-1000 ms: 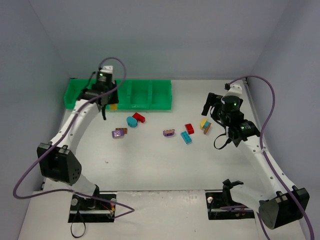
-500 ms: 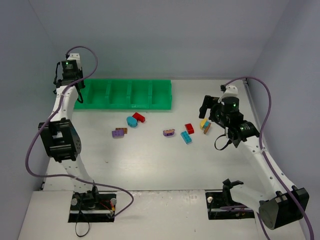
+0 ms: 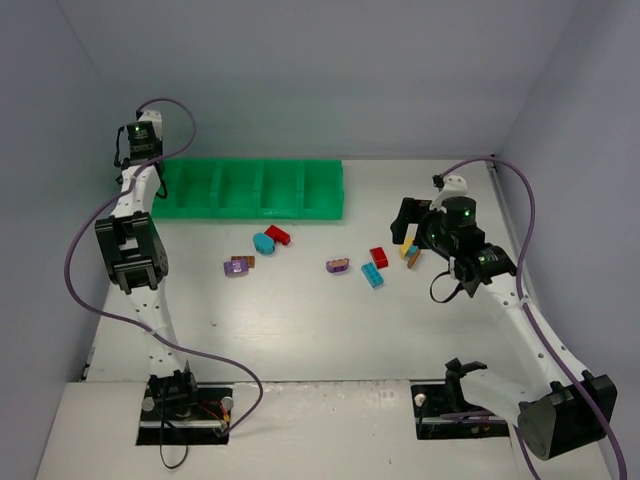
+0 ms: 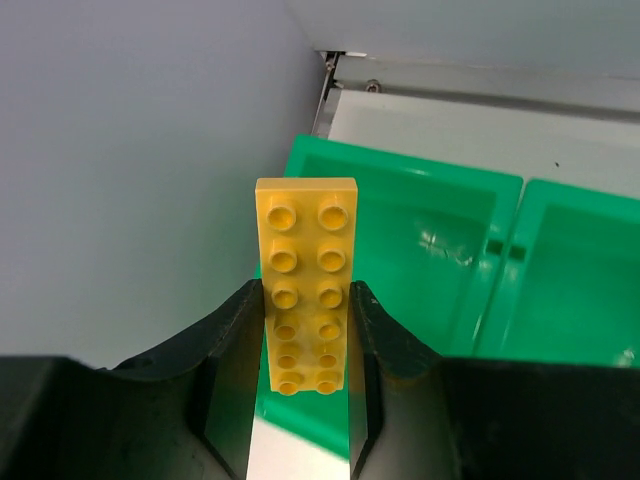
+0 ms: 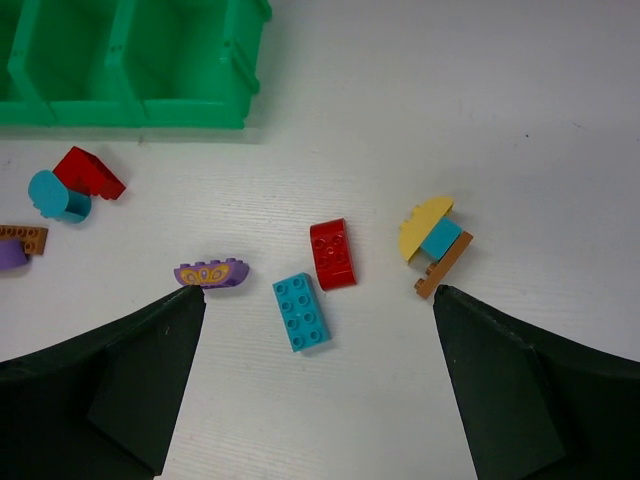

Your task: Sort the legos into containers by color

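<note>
My left gripper [image 4: 305,300] is shut on a long yellow lego [image 4: 305,270], held upright above the leftmost compartment of the green containers tray [image 4: 400,165]. From above, that gripper [image 3: 140,150] hangs at the tray's [image 3: 300,205] far left end. My right gripper [image 5: 320,300] is open and empty, hovering over a cyan lego [image 5: 302,311] and a red lego [image 5: 332,253]. A purple lego [image 5: 210,273] lies to their left. To their right lies a cluster of yellow [image 5: 422,225], cyan and brown [image 5: 445,265] pieces. Further left lie a red wedge [image 5: 88,172] and a round cyan piece [image 5: 55,195].
A purple piece with a brown plate [image 3: 238,265] lies left of the middle. Grey walls enclose the table on the left, back and right, and the left wall is close beside the tray's end. Both arm bases stand at the near edge.
The left arm has swung left from over the middle of the tray to its far left end, carrying the yellow lego. The right gripper has shifted slightly left over the loose legos.
</note>
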{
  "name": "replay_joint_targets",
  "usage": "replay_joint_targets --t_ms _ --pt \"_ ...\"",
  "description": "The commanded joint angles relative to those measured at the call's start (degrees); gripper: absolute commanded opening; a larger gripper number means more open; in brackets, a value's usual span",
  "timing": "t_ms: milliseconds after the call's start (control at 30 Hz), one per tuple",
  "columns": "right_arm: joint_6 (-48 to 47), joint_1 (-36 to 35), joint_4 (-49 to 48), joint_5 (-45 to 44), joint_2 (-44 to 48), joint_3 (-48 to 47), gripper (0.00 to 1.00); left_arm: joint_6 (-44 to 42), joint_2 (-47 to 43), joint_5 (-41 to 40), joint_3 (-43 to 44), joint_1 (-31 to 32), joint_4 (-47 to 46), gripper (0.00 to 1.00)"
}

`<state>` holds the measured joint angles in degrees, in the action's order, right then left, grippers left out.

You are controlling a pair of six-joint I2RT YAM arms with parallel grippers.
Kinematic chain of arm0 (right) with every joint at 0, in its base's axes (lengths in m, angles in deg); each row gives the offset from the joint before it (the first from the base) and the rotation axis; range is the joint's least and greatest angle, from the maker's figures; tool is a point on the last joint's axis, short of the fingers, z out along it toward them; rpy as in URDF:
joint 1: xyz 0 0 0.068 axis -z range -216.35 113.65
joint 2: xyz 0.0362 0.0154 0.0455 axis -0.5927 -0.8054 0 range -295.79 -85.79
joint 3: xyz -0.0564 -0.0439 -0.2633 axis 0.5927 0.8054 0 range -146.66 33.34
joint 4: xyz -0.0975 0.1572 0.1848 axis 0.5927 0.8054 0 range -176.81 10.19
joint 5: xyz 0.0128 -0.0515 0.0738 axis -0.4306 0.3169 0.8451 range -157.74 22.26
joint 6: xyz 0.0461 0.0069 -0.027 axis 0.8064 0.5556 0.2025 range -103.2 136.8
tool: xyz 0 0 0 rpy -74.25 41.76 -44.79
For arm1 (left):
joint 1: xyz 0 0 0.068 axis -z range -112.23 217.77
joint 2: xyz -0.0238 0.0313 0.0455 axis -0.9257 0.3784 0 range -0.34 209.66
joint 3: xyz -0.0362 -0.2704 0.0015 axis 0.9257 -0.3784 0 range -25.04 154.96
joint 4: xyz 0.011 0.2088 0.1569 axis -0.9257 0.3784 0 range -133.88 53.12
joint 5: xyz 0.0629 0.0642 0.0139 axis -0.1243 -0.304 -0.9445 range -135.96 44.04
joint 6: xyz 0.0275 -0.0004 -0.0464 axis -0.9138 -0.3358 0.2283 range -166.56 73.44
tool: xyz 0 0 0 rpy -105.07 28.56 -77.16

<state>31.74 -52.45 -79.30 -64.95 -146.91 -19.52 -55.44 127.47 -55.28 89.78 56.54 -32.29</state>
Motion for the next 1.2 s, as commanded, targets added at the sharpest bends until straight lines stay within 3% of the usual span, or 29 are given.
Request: replay_joint_targets --t_ms 0,33,67,200,367,533,733,800,867,900,933,1033,1167 --pt "-0.1 0.2 -3.5 2.7 0.0 -0.3 0.95 -0.1 -0.4 -0.1 4.4 -1.2 -6.2 0.00" --pt "0.0 0.2 -3.5 2.8 0.0 -0.2 0.95 0.3 0.6 0.4 4.7 -1.3 -6.5 0.04" --pt "0.1 0.2 -3.4 2.8 0.0 -0.1 0.96 0.6 0.9 0.9 5.1 -1.3 -6.8 0.17" --pt "0.4 0.2 -3.5 2.9 -0.4 0.0 0.96 3.1 2.5 4.0 5.8 -1.7 -6.8 0.24" --pt "0.4 0.2 -3.4 2.8 -1.1 -0.2 0.97 5.3 2.3 7.6 5.9 -2.2 -6.8 0.44" --pt "0.1 0.2 -3.4 3.2 -0.7 0.2 0.97 5.5 0.1 9.3 5.0 -2.3 -6.1 0.53" --pt "-0.8 0.2 -3.3 3.8 1.4 0.4 0.98 8.9 -5.1 13.8 2.8 -2.8 -1.9 0.54" --pt "-1.2 0.2 -3.3 3.5 2.5 0.4 0.98 11.9 -10.7 19.6 -0.7 -2.7 -1.1 0.54" --pt "-1.9 0.2 -3.3 3.1 3.3 0.6 0.98 11.5 -15.5 27.4 -9.9 -2.1 -3.4 0.57" --pt "-2.4 0.2 -3.4 2.9 3.6 0.7 0.98 9.3 -22.4 31.3 -15.9 -1.4 -3.3 0.58" --pt "-2.4 0.2 -3.4 2.9 3.6 0.7 0.98 9.2 -22.5 31.3 -15.9 -0.9 -3.3 0.58" --pt "-2.2 0.2 -3.3 3.9 5.7 0.8 0.99 2.9 -31.6 38.6 -27.6 1.4 3.2 0.58" --pt "-2.1 0.1 -3.3 6.1 7.6 1.1 0.99 -4.8 -38.6 39.2 -37.9 7.9 9.8 0.60"
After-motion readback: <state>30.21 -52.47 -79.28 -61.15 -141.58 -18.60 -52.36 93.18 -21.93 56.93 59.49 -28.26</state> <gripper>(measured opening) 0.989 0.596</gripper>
